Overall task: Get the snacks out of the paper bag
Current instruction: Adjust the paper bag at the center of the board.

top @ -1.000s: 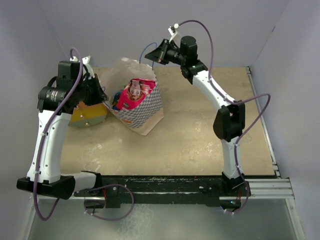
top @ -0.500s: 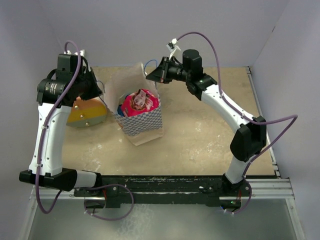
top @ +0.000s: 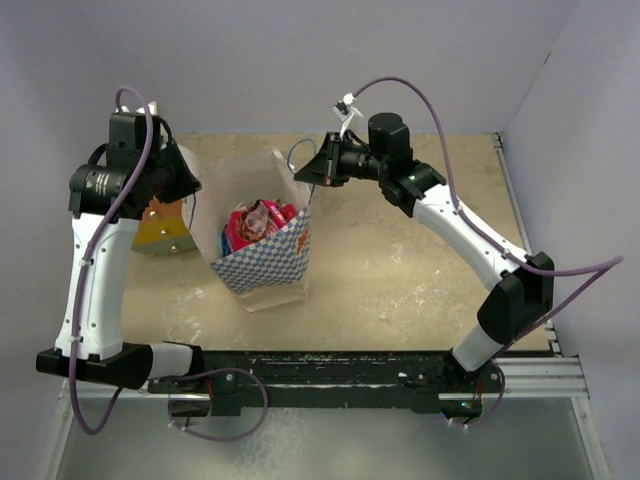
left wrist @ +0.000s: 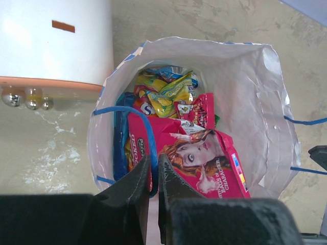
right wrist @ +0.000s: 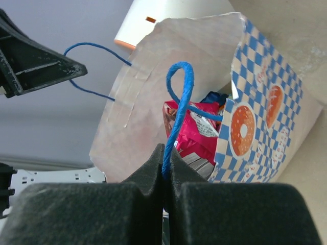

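The blue-and-white checkered paper bag (top: 268, 268) stands upright between my two grippers, mouth spread wide. Inside lie the snacks: a pink-red packet (left wrist: 204, 158) with a woman's face on top, a yellow-green one (left wrist: 166, 94) and a blue one (left wrist: 121, 138) beneath. The pink-red packet (top: 255, 222) also shows from above. My left gripper (left wrist: 153, 161) hangs over the bag's left rim, jaws parted by a narrow gap with the blue cord handle (left wrist: 148, 138) running loosely between them. My right gripper (right wrist: 167, 150) is shut on the other blue cord handle (right wrist: 176, 107), holding up the right rim (top: 300, 172).
A small white-topped chest of drawers stands just left of the bag, under my left arm. Grey walls close in the back and both sides. The table's right half (top: 420, 270) is bare sandy board.
The bag has slid toward the near left and now stands upright with its mouth wider. My right arm has folded back toward the near side. The left jaws have parted slightly around their handle.
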Tool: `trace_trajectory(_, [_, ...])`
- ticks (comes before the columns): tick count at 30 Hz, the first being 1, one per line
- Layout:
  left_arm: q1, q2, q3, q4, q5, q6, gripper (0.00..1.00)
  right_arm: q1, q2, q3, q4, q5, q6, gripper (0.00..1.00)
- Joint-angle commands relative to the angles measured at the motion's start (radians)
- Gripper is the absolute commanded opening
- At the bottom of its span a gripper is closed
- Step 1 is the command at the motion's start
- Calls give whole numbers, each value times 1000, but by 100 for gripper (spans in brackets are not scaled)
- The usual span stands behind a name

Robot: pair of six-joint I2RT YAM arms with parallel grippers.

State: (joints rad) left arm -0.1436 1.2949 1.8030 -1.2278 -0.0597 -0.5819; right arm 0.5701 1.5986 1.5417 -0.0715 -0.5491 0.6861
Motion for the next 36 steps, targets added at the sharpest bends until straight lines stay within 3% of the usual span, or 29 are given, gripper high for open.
trace_trajectory(1, [7,-78,-95,106,38,-76,17,-7,-174,-47,87,96,-11,0])
trace_trajectory(3, [8,-63,-81,90,50,-85,19,-7,-207,-89,89,99,-12,0])
trace_trajectory(6, [7,-59,-31,45,37,-78,38,-7,-218,-103,63,88,-26,0])
trace_trajectory(14, [8,-116,-80,24,-71,-99,71,-7,-237,-113,55,93,-25,0])
trace_trajectory(18, [9,-86,-80,30,-59,-83,76,-8,-242,-105,32,98,-24,0])
trace_trajectory(25, [11,-41,-81,28,-106,-47,75,-8,-241,-97,4,97,-25,0])
trace_trajectory(28, [16,-24,-73,39,-107,-37,69,-8,-242,-97,-3,98,-27,0])
trace_trajectory(36, [41,20,5,69,-88,-17,17,-7,-215,-74,-37,84,-63,0])
